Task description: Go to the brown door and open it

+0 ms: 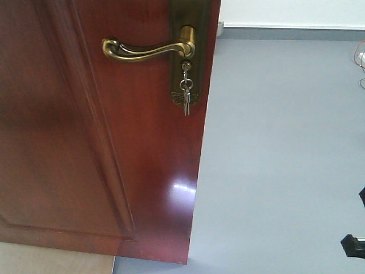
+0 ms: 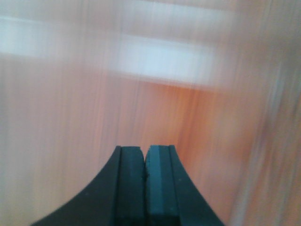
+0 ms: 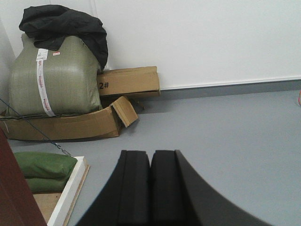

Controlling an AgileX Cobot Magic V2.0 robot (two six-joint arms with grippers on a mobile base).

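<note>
The brown door (image 1: 114, 160), glossy and reddish with raised panels, fills the left half of the front view, its free edge running down the middle. A curved brass lever handle (image 1: 142, 50) sticks out leftward from a long brass plate (image 1: 178, 17), and silver keys (image 1: 186, 94) hang from the lock below. My left gripper (image 2: 145, 149) is shut with nothing between the pads, very close to a blurred reddish surface (image 2: 188, 117) that looks like the door. My right gripper (image 3: 150, 154) is also shut and empty, over grey floor, with a sliver of the door (image 3: 11, 193) at lower left.
Grey floor (image 1: 274, 160) stretches right of the door to a white wall (image 1: 285, 11). The right wrist view shows cardboard boxes (image 3: 70, 125), a green sack (image 3: 51, 77) under a black garment (image 3: 66, 26), green sandbags (image 3: 42, 165) and a white board (image 3: 68, 190). A black robot part (image 1: 355, 244) shows at right.
</note>
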